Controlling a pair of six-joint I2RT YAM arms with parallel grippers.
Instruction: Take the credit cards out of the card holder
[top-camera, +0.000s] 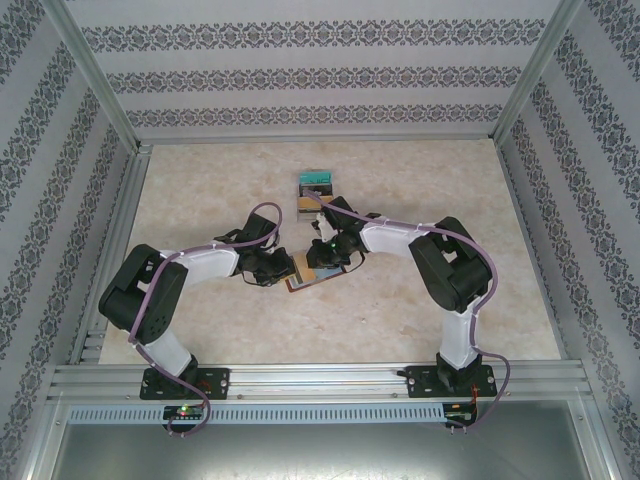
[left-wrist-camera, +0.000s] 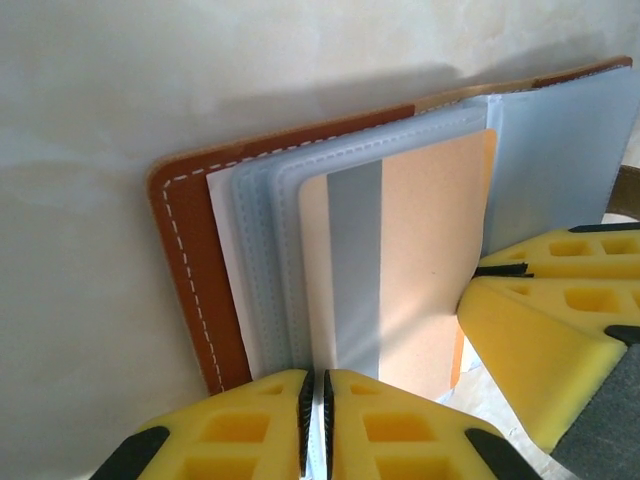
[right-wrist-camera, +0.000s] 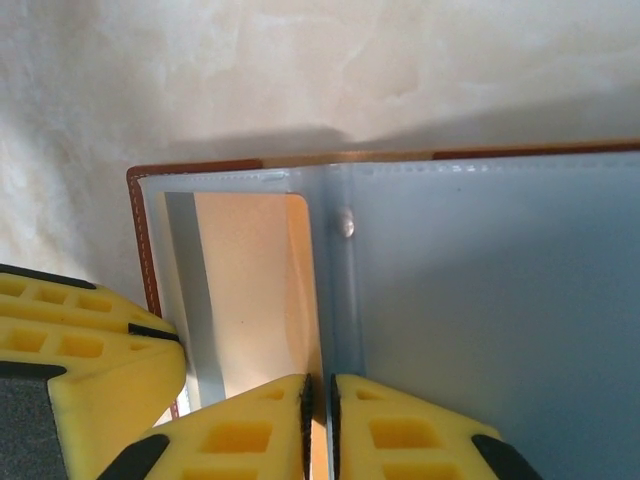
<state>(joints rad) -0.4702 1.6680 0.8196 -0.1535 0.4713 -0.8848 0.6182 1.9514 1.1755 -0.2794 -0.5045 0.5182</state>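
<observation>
The card holder (left-wrist-camera: 195, 270) lies open mid-table (top-camera: 430, 190), sleeve pages fanned out, a tan credit card (left-wrist-camera: 430, 260) with a grey stripe sitting in one. The left claw (left-wrist-camera: 315, 420) is pinched nearly shut on a thin page edge. The right claw (right-wrist-camera: 320, 420) is closing on the edge of the tan card. A teal-topped stack (top-camera: 313, 190) sits just beyond.

The middle of the table (top-camera: 200, 190) is being taken up by the open card holder (left-wrist-camera: 195, 270), with the left gripper (left-wrist-camera: 315, 405) and the right gripper (right-wrist-camera: 320, 405) being pressed shut on its sleeve pages (right-wrist-camera: 480, 300) and tan card from either side. Passage behind is being narrowed by a small teal-topped stack (top-camera: 314, 188). Broad bare surface is being left free at both flanks.
</observation>
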